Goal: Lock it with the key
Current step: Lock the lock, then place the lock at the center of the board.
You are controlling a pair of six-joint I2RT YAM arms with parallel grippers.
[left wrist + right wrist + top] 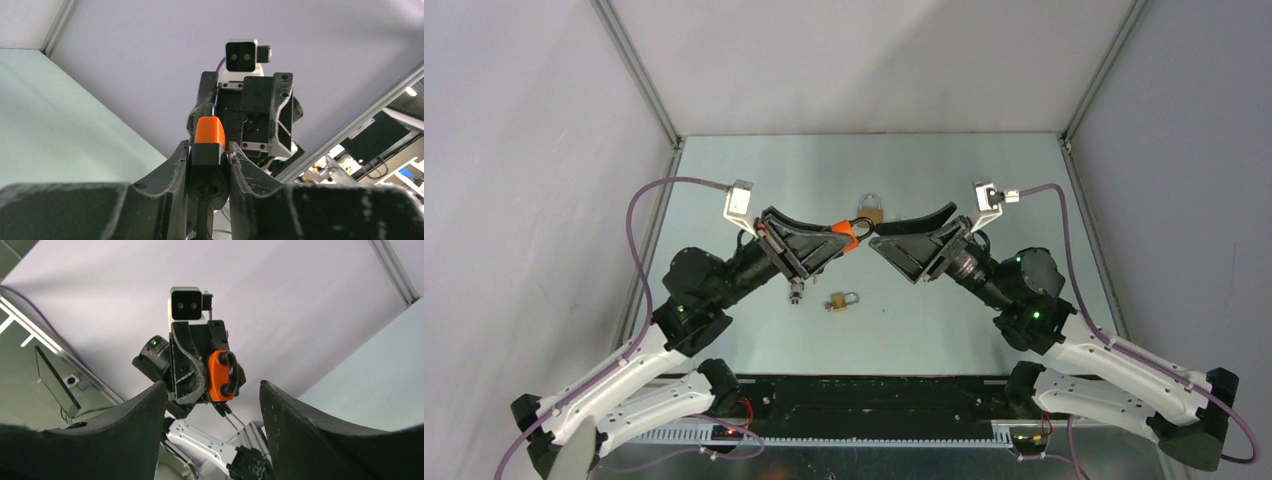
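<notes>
Top external: arms (724, 270) angled inward tip to tip, left jaws tight on orange padlock (846, 232), right jaws apart.

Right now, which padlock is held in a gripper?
The orange padlock, in the left gripper; the far brass padlock and near brass padlock lie on the table.

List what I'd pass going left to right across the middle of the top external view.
left wrist camera → small metal piece → orange padlock → right end effector → right wrist camera
</notes>
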